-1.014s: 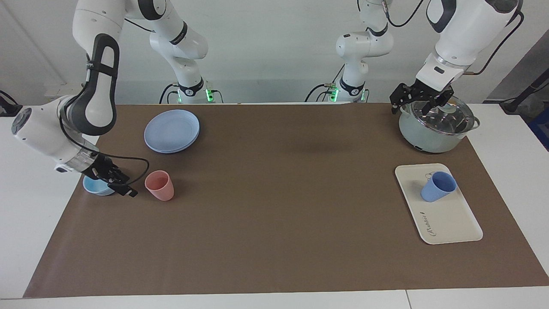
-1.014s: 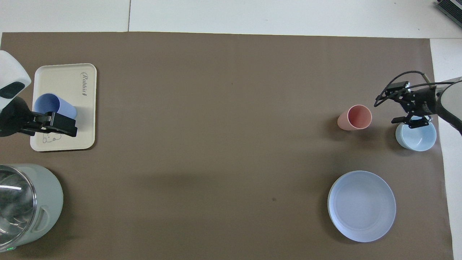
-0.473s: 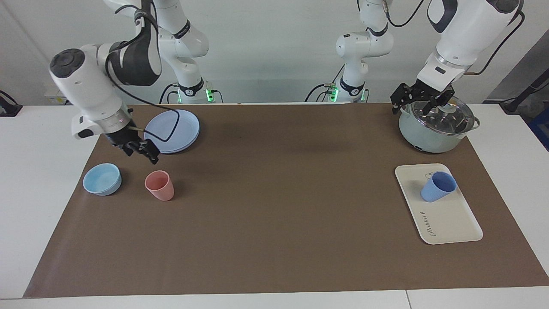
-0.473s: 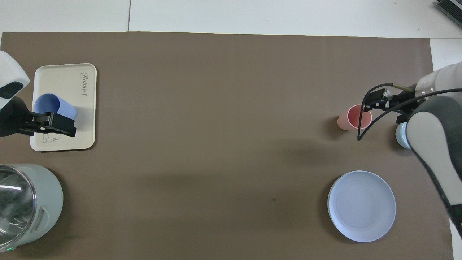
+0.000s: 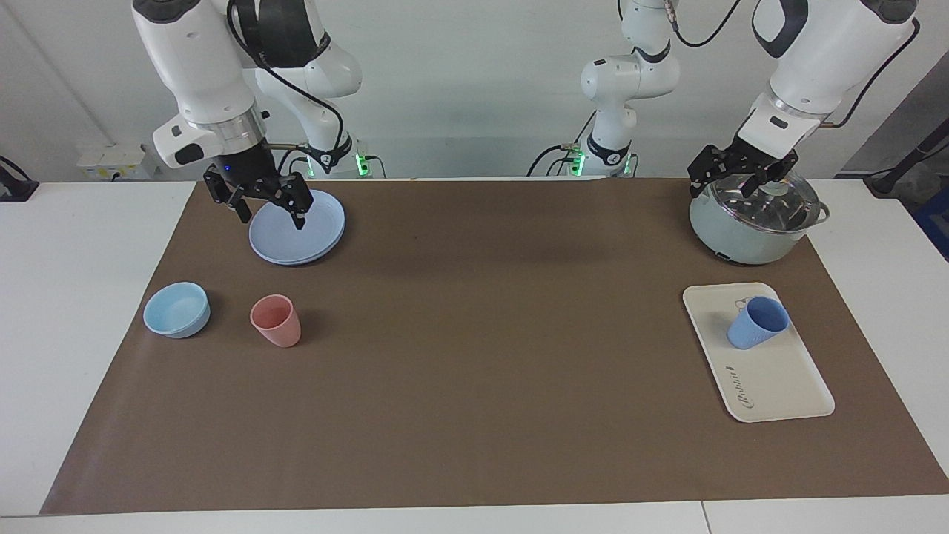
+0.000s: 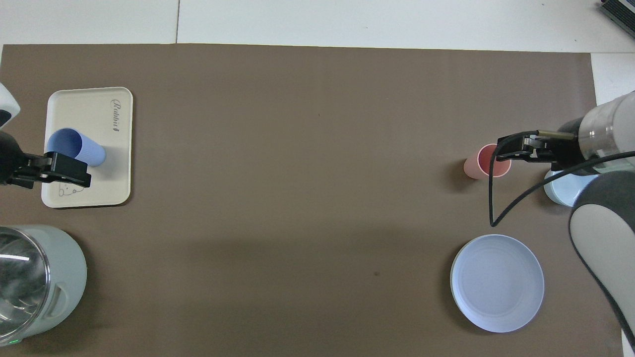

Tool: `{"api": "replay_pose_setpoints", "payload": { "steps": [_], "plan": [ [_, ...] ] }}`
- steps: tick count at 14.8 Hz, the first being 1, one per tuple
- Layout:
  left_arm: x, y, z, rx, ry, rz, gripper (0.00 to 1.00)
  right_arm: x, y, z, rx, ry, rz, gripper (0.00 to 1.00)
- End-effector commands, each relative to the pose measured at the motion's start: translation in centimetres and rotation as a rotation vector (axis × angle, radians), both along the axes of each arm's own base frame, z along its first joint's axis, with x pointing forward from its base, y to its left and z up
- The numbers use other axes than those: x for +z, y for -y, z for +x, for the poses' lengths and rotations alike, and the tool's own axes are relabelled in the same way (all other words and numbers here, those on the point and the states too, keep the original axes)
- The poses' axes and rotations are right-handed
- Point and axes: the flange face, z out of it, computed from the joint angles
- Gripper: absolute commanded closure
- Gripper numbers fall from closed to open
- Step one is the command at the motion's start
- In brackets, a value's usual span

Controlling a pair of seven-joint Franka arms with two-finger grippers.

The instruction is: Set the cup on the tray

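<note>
The periwinkle-blue cup (image 5: 756, 323) stands on the cream-white tray (image 5: 775, 382) at the left arm's end of the table, on the part of the tray nearer the robots. It also shows in the overhead view (image 6: 74, 147) on the tray (image 6: 111, 168). My left gripper (image 5: 738, 185) is open and empty, raised over the tray, apart from the cup; the overhead view shows it (image 6: 74, 171) over the tray's edge. My right gripper (image 5: 270, 215) is open and empty, up in the air near the pink cup; it also shows in the overhead view (image 6: 506, 152).
A pink cup (image 5: 276, 320) and a light-blue bowl (image 5: 176, 309) stand at the right arm's end. A round blue plate (image 5: 296, 230) lies nearer the robots than they do. A grey-green pot with a glass lid (image 5: 752, 219) stands nearer the robots than the tray.
My right arm has risen from beside the bowl and ended up in the air near the pink cup. My left gripper has barely moved. The cup has not moved.
</note>
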Motion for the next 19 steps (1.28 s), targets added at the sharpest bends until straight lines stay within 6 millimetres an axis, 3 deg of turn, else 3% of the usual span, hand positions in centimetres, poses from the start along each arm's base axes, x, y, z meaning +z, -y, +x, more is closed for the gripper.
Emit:
{"api": "replay_pose_setpoints", "payload": {
  "steps": [1,11,15,19],
  "plan": [
    [0.3,-0.1,-0.8,-0.003,-0.002,0.020,0.00,1.7,0.7,1.6,0.023,-0.008,-0.051,0.00],
    [0.3,-0.2,-0.8,-0.001,-0.002,0.020,0.00,0.2,0.1,-0.7,0.100,-0.121,0.004,0.00],
    [0.3,-0.2,-0.8,-0.001,-0.002,0.020,0.00,0.5,0.7,-0.3,0.195,-0.107,0.008,0.00],
    [0.3,-0.1,-0.8,-0.003,-0.002,0.020,0.00,0.9,0.7,-0.5,0.164,-0.100,0.010,0.00]
  ]
}}
